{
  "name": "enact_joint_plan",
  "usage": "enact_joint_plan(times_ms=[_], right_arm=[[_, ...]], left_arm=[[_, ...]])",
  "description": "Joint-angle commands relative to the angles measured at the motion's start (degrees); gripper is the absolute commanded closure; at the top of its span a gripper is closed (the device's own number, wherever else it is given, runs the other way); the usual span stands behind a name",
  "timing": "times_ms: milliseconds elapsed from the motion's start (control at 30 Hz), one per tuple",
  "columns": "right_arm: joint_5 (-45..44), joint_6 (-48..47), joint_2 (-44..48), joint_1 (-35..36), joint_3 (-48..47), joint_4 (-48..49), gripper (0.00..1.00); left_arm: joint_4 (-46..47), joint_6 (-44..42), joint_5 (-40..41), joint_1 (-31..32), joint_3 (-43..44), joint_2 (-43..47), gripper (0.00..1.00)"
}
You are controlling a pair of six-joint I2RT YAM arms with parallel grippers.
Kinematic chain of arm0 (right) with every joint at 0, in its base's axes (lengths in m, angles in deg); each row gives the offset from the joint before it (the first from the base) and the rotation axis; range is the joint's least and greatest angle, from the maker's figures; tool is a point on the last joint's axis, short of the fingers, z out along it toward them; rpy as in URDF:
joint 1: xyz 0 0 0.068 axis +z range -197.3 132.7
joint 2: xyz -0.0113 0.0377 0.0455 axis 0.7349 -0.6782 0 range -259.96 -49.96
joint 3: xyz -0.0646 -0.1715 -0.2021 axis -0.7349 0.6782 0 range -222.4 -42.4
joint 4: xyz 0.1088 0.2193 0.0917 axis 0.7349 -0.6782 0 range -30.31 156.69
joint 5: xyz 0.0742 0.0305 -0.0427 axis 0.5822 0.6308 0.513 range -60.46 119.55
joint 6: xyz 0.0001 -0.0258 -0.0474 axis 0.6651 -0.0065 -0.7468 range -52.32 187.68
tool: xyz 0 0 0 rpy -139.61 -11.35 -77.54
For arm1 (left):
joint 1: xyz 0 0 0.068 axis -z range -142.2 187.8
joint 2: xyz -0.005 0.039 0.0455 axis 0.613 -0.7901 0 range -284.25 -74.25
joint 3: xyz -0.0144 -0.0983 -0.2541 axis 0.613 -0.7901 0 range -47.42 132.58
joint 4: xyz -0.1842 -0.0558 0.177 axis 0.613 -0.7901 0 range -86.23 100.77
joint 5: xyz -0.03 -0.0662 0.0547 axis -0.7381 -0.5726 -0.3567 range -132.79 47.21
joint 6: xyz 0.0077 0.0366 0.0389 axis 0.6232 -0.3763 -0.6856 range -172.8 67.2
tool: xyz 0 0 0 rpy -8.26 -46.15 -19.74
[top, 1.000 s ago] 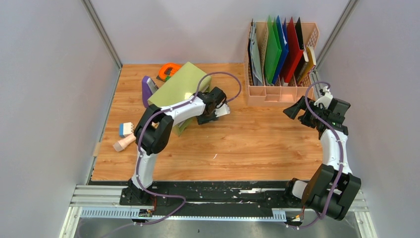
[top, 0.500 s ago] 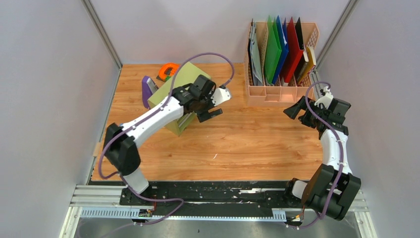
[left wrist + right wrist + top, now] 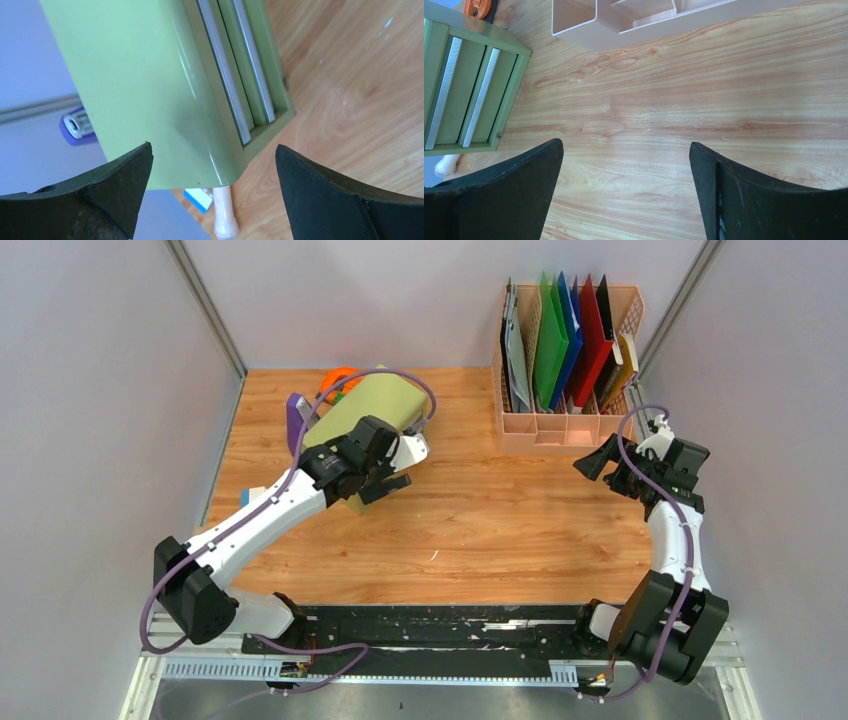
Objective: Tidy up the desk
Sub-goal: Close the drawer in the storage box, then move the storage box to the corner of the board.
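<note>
The desk (image 3: 500, 530) is a wood-grain top with a metal rail (image 3: 450, 625) along its near edge. An olive-green drawer chest (image 3: 365, 405) stands at the back left. My left gripper (image 3: 383, 475) is open and empty at the chest's near corner. In the left wrist view (image 3: 212, 155) its fingers straddle that corner of the chest (image 3: 150, 75) without touching it. My right gripper (image 3: 598, 455) is open and empty above the desk's right side, near the peach file rack (image 3: 565, 425). In the right wrist view (image 3: 626, 147) only bare wood (image 3: 674, 110) lies between its fingers.
A purple stapler (image 3: 296, 418) and an orange tape roll (image 3: 338, 380) sit behind the chest. A blue-white eraser (image 3: 198, 197) and a peach tube (image 3: 222, 212) lie on the desk beyond the chest's corner. Walls close in the desk on three sides.
My left arm has swung back toward the near left. Its gripper moved from the chest's right side to the chest's near corner. The right arm has not moved.
</note>
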Motion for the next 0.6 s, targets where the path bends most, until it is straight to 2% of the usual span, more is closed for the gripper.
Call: enact_joint_plan(times_ms=[0,200,567], right_arm=[[0.9,-0.1,1.4,-0.4,0.3,1.9,0.00],[1.4,0.0,1.8,-0.6,0.5,2.0,0.00],[1.9,0.1,1.7,-0.8,0.7,2.2,0.00]], left_arm=[[1.4,-0.7,8.0,-1.5,-4.0,-0.3,0.00],[8.7,-6.7,17.3,-3.0,-9.2,-2.7,0.00],[18.7,-21.0,12.4,-3.5,-13.4,-7.4,0.00]])
